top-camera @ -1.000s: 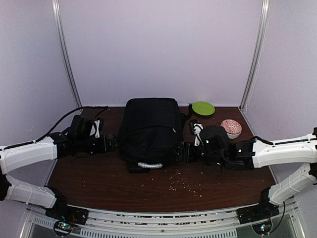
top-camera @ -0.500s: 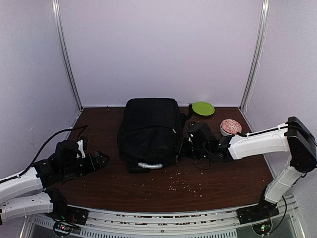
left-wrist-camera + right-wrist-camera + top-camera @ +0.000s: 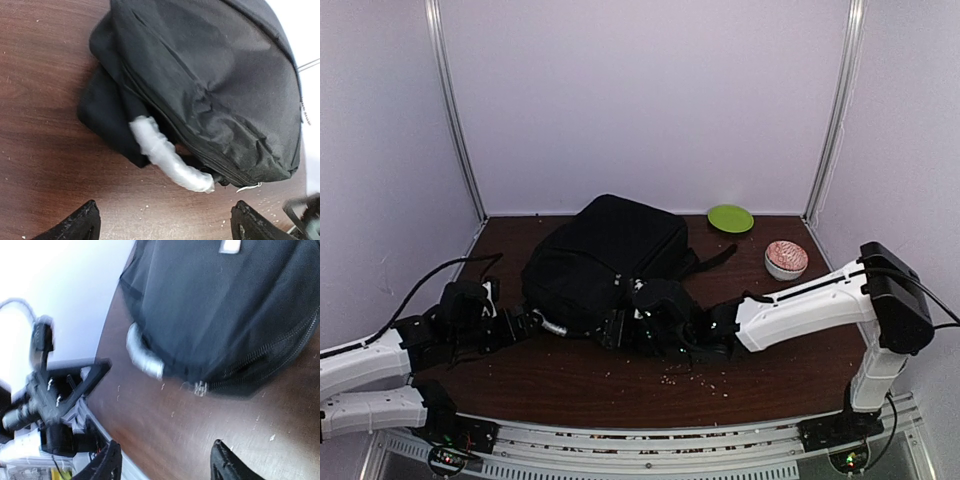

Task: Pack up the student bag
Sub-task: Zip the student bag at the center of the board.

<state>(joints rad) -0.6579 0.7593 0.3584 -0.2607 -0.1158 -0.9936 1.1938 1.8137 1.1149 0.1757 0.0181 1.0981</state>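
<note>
Large black soft fabric student bag: limp, bulky, probably sags; best gripped at its grey-white padded handle; left pincer and right pincer gape empty.

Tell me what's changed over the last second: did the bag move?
The student bag was turned: its grey-white handle end swung toward the left gripper, so it now lies diagonally. The right gripper moved from the bag's right side across its near edge and is open, holding nothing. The left gripper pulled back, then stayed there, open. The green plate and patterned bowl stayed put.
</note>
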